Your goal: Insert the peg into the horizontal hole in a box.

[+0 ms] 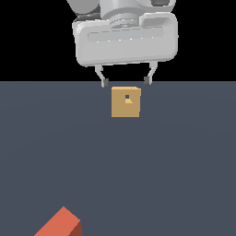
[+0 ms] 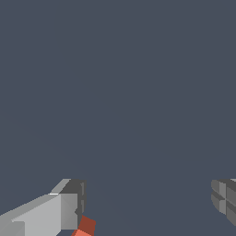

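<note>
The tan box [image 1: 125, 102] stands on the dark floor in the middle of the exterior view, with its small dark square hole [image 1: 127, 97] facing the camera. Just above it in that view hangs my gripper [image 1: 125, 82], open, fingers wide apart and nothing between them. The red-orange peg [image 1: 59, 224] lies at the bottom edge of the exterior view, toward that view's left, only its near end showing. In the wrist view a small piece of the peg [image 2: 85, 227] peeks out beside one fingertip [image 2: 69, 209]; the other fingertip [image 2: 225, 198] is far across. The box is out of the wrist view.
A flat dark grey-blue floor [image 1: 184, 161] fills both views. Black background lies beyond its far edge behind the gripper.
</note>
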Action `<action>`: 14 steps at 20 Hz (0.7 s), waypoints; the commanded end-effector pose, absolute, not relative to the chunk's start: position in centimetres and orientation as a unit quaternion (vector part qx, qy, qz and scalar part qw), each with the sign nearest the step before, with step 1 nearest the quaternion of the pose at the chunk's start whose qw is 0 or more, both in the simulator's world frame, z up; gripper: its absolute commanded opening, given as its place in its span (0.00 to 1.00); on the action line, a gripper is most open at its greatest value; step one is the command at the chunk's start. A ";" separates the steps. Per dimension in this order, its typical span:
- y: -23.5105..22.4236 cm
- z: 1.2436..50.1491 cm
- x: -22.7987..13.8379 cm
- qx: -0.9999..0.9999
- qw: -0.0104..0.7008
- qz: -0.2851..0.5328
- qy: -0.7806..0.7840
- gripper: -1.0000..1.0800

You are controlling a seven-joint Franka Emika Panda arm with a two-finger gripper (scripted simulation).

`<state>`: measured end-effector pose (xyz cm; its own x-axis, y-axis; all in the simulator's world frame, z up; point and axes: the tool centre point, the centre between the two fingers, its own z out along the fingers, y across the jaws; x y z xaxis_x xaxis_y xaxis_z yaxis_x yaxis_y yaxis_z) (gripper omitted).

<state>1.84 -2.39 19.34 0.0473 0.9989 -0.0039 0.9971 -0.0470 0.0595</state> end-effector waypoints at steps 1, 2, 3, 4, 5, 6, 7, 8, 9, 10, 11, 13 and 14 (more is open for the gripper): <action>-2.4 19.3 1.8 0.723 0.023 0.019 0.690 0.96; -2.5 19.3 1.8 0.724 0.023 0.019 0.689 0.96; -2.7 19.2 1.8 0.725 0.023 0.019 0.688 0.96; -3.0 19.1 1.7 0.727 0.022 0.019 0.686 0.96; -3.5 18.9 1.6 0.729 0.022 0.018 0.683 0.96; -4.1 18.6 1.4 0.733 0.022 0.018 0.680 0.96; -4.9 18.3 1.2 0.737 0.021 0.018 0.675 0.96; -5.7 18.0 1.0 0.742 0.021 0.017 0.670 0.96; -6.8 17.6 0.7 0.748 0.020 0.016 0.664 0.96; -7.9 17.1 0.3 0.754 0.019 0.016 0.657 0.96; -9.1 16.6 -0.1 0.761 0.018 0.015 0.649 0.96; -12.0 15.4 -1.2 0.776 0.016 0.013 0.630 0.96; -13.5 14.7 -1.9 0.784 0.015 0.012 0.620 0.96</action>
